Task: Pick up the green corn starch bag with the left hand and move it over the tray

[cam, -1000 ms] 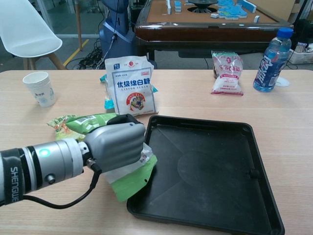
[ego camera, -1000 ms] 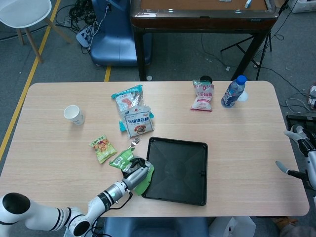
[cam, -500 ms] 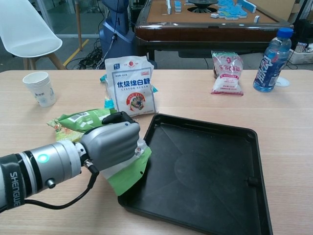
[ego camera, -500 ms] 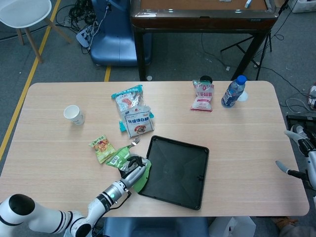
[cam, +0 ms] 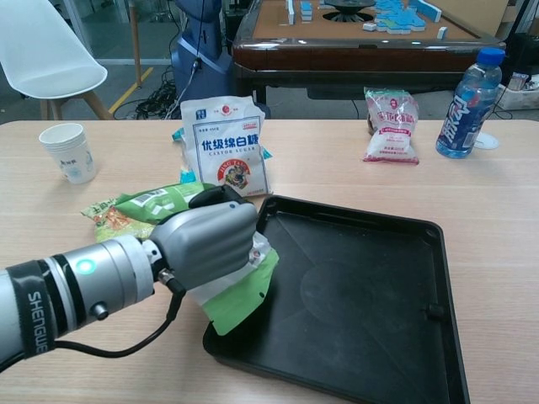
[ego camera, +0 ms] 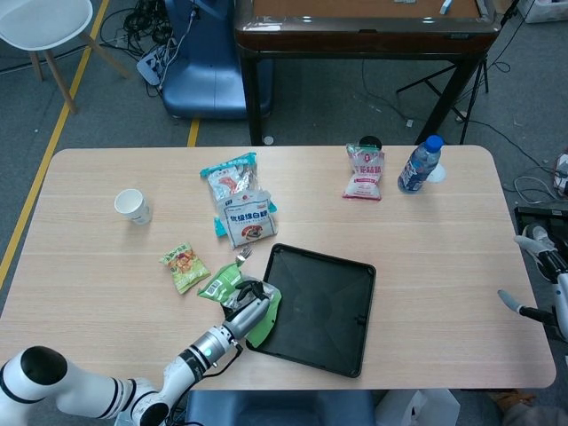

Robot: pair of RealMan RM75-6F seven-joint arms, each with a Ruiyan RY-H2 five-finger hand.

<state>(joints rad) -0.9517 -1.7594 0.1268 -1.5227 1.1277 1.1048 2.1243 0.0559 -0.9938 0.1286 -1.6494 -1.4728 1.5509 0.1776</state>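
Note:
My left hand (cam: 206, 246) grips the green corn starch bag (cam: 244, 295), fingers closed around its middle; the same left hand (ego camera: 249, 312) shows in the head view. The bag (ego camera: 224, 284) is lifted off the table, and its lower end hangs over the left rim of the black tray (cam: 379, 320). The tray (ego camera: 328, 306) lies skewed near the table's front edge. My right hand (ego camera: 532, 284) shows only at the far right edge of the head view, off the table, with its fingers apart and nothing in it.
A white sugar bag (cam: 223, 151) lies behind the tray, a small green snack packet (ego camera: 183, 264) to the left, and a paper cup (cam: 69, 151) further left. A pink-white bag (cam: 392, 126) and a blue water bottle (cam: 469, 101) stand at the back right.
The left hand has barely moved, and the green bag still overhangs the tray's left rim. Earlier the tray got pushed askew. The right hand stayed put.

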